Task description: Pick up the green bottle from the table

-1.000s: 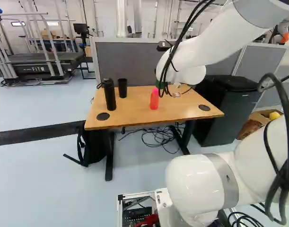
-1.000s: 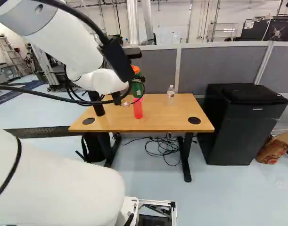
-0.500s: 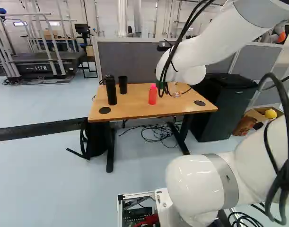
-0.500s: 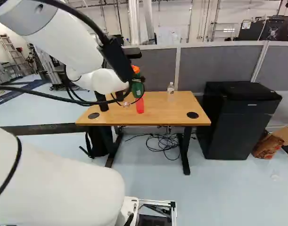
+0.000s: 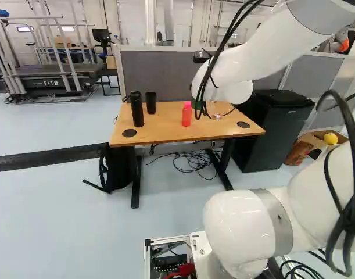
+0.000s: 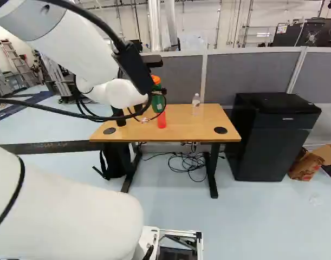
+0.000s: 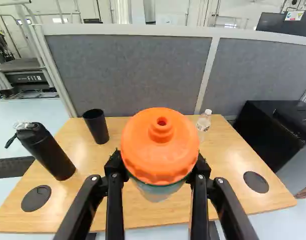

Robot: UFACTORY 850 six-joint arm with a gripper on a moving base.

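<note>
Green bottle (image 6: 157,104): ridged, domed orange cap (image 7: 160,155)
Gripper (image 6: 153,101): closed around bottle
Table (image 6: 189,129): flat wood-toned top
Partition (image 7: 127,70): grey, fabric-like
Floor (image 6: 263,216): pale, faintly glossy

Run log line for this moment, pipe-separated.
hand: shut on green bottle with orange cap | bottle: held above wooden table | red bottle: upright on table | pick: looks done

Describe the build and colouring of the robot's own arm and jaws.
The arm is glossy white, with thick rounded links and grey bands round its joints. Loose black cables run outside it. The jaws are black: two slim, linked fingers with small bolt heads.
</note>
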